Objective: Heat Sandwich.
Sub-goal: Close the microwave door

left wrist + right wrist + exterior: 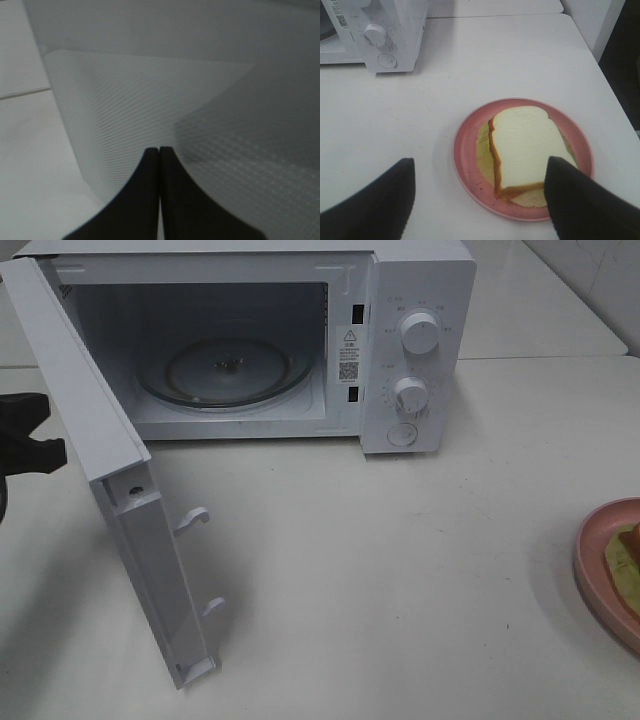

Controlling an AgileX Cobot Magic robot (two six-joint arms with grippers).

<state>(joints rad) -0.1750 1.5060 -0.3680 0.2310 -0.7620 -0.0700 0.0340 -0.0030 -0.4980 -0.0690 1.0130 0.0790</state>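
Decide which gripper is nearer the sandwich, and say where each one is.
Right. The right gripper hangs open just above the sandwich on its plate. The left gripper, shut, is far across the table by the microwave door.

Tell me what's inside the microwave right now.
Inside the open microwave sits only its round glass turntable, bare, with nothing on it. The cavity's near left corner is hidden by the swung-open door. The sandwich is on its pink plate out on the table.

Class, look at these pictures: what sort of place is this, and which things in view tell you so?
Probably a kitchen-style test bench: a white microwave with its door swung open on a plain white table, and a sandwich on a pink plate.
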